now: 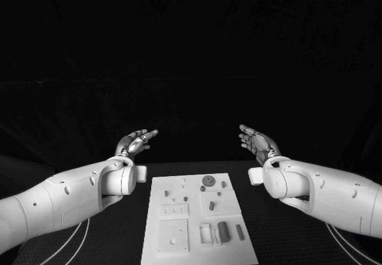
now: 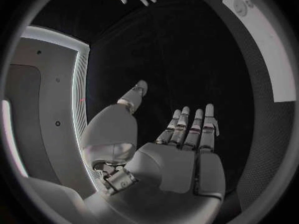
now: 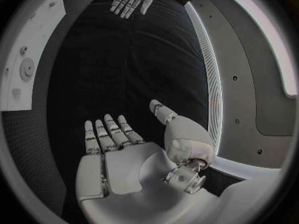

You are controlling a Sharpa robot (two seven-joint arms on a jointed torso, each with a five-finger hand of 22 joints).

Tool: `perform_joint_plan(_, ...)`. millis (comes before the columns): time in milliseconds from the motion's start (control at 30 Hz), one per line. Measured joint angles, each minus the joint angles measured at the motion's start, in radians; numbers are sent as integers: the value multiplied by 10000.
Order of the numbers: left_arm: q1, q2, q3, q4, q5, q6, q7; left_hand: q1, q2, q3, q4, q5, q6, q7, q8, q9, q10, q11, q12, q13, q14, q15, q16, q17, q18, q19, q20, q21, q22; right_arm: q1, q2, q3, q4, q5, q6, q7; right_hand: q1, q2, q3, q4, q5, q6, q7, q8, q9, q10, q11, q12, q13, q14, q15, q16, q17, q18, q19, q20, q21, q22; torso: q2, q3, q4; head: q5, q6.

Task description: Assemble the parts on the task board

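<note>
The flat white rectangular task board point(image 1: 199, 221) lies in the middle of the black table point(image 1: 279, 232), between the two white arms. On it sit small grey parts: a round disc-shaped part point(image 1: 208, 180) near its far edge, a short upright peg-like part point(image 1: 212, 206) around the middle, and a dark cylindrical part point(image 1: 223, 232) lying near its near right corner. The silver left hand point(image 1: 135, 142) is raised beyond the board's far left corner, palm turned inward, fingers point(image 2: 193, 129) extended and slightly apart, holding nothing. The silver right hand point(image 1: 256, 142) mirrors it beyond the far right corner, fingers point(image 3: 109, 134) likewise stretched out and empty. Both hands are well apart from the board.
</note>
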Motion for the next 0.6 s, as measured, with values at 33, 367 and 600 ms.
perform_joint_plan(33,103,72,-46,-246,-5,178,-127,3,-3,4,-4,0,3,3,0,18,0,0,0,2,10,10,0,25,0,15,15,0,40,93,23,-25,-184,-61,263,-146,0,0,0,0,0,0,0,0,6,0,0,0,0,0,0,0,1,0,0,0,2,32,0,-1,0,0,0)
perform_joint_plan(367,662,490,-317,-1677,-85,1660,-1162,57,127,-2,-61,0,437,245,373,429,261,198,303,98,662,10,359,666,1,147,-45,38,117,687,192,-202,-1413,-671,2682,-1497,443,91,118,-611,0,300,2,342,425,613,96,161,94,221,176,385,398,-81,40,39,191,446,0,-1,1,-1,1)
perform_joint_plan(600,676,199,-345,-1490,-210,2359,-1427,33,444,-21,-428,0,1983,398,1108,896,1426,615,948,319,2178,189,1105,1114,111,1256,-315,421,152,733,501,-480,-1938,-2026,3304,-1893,1622,-251,479,-1557,0,1356,84,1156,1499,2248,180,665,332,1436,248,1539,1618,-109,832,6,983,3514,-5,-12,-5,54,-225)
